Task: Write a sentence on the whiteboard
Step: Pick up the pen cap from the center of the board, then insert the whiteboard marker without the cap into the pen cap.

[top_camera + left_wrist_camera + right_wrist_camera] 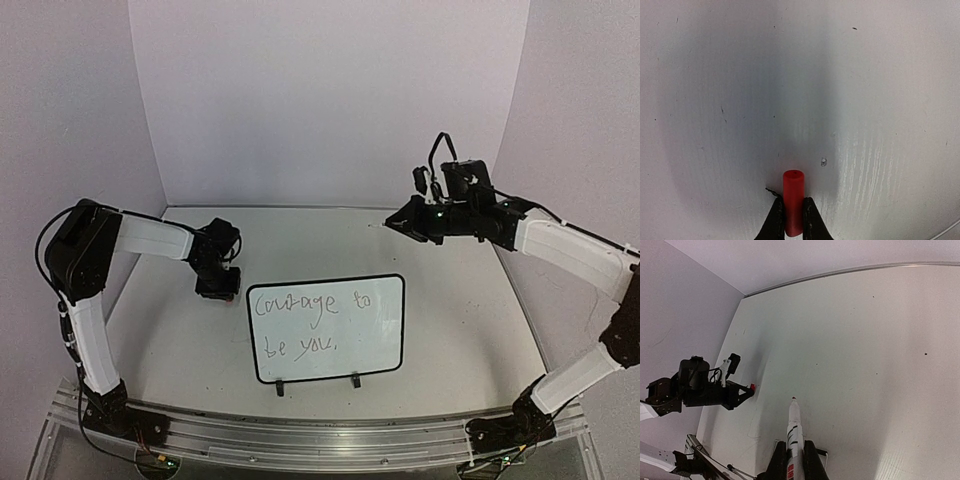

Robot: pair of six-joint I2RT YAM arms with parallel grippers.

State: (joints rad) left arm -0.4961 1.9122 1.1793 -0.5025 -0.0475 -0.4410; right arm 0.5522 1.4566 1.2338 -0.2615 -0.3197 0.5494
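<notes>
Obs.: whiteboard [382, 345] stands upright on the table [470, 300], between the two arms, long edges running left to right. Two small black clips [281, 386] sit on its bottom long edge. The sentence [308, 318] is written on it in thin dark cursive, two lines: "Courage to" above, "be you," below, covering the left and middle of the board.

Left gripper [218, 290]: low over the table, just beyond the whiteboard's left edge and apart from its border. Its jaws are drawn in narrow around a short red cap [793, 192]. In the wrist view both fingers [775, 220] lie against the cap's sides, and the cap's open end points away from the palm. Cannot tell whether the cap touches the table.

Right gripper [402, 222]: raised, past the whiteboard's top-right corner, well apart from the board and clearly above the table. Its jaws are pinched narrow on a white marker [794, 432], which lies along the fingers with its reddish tip out in front. The tip is bare and points leftward, roughly parallel to the whiteboard's top edge. It touches nothing.
</notes>
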